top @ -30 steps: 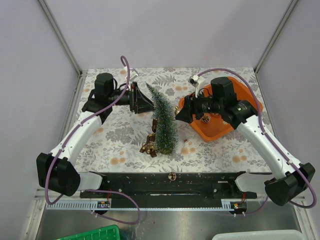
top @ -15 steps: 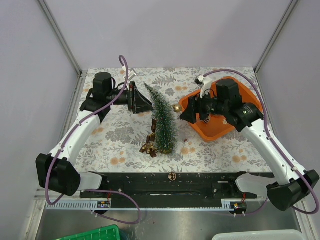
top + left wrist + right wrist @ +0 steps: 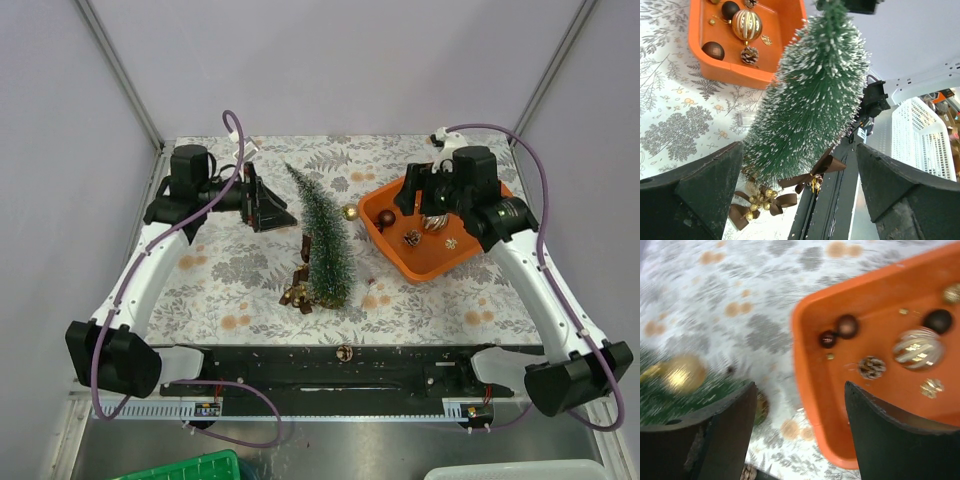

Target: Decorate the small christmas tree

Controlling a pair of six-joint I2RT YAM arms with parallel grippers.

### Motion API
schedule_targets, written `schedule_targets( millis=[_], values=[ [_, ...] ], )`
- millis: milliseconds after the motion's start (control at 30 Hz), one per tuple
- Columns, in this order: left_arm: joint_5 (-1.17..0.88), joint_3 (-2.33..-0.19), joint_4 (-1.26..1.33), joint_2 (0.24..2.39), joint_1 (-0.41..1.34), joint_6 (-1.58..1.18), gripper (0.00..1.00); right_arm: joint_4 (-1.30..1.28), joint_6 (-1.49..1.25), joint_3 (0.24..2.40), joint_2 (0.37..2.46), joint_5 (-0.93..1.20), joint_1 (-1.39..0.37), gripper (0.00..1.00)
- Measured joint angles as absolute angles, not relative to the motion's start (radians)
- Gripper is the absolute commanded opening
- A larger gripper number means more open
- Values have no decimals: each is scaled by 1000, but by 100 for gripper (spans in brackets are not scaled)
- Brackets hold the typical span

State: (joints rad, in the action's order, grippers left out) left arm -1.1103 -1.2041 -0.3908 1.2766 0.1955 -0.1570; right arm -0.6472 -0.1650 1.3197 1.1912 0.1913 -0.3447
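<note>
The tree point(image 3: 325, 245) stands mid-table point(image 3: 220, 270), between the two arms. At its foot lie brown bows point(image 3: 297, 296) with gold beads, one against the lowest bristles. The left gripper point(image 3: 265, 200) hangs left of the tree's upper half, jaws spread wide and empty. In its wrist view the tree fills the gap between the fingers point(image 3: 695, 190) but touches neither.

The right gripper point(image 3: 408, 192) is also open and holds nothing. It hovers over the far-left corner of the orange tray point(image 3: 385, 250), which sits right of the tree. The tray holds ornaments: dark brown balls point(image 3: 385, 216), a pinecone point(image 3: 412, 237) and a striped gold ball point(image 3: 435, 222). A small gold ball point(image 3: 350, 213) shows just beside the tree's right flank — whether hung or lying, I cannot tell.
</note>
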Motion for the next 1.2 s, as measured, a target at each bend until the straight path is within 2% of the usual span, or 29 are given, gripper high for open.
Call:
schedule_targets(
  millis=[167,233,500,667,900,1200],
  values=[
    [-1111,-1236,-471,1259,142,-118,99,-647,-258,1322,1283,-19,-244,91],
    [-1111,-1238,-498,1249,125,-100,99,-647,-292,1321,1313,-84,-205,99],
    [-1102,-1256,-602,1222,89,-45,99,-624,-418,1325,1446,-369,-90,100],
    [-1116,-1268,-639,1221,21,-17,99,-666,-479,1434,1698,-514,-41,99],
    [-1222,-1310,-696,1338,-148,1,99,-708,-520,1521,1930,-546,28,95],
    [-1016,-1334,-825,1385,-109,86,99,-723,-542,1647,2069,-533,103,89]
  ],
)
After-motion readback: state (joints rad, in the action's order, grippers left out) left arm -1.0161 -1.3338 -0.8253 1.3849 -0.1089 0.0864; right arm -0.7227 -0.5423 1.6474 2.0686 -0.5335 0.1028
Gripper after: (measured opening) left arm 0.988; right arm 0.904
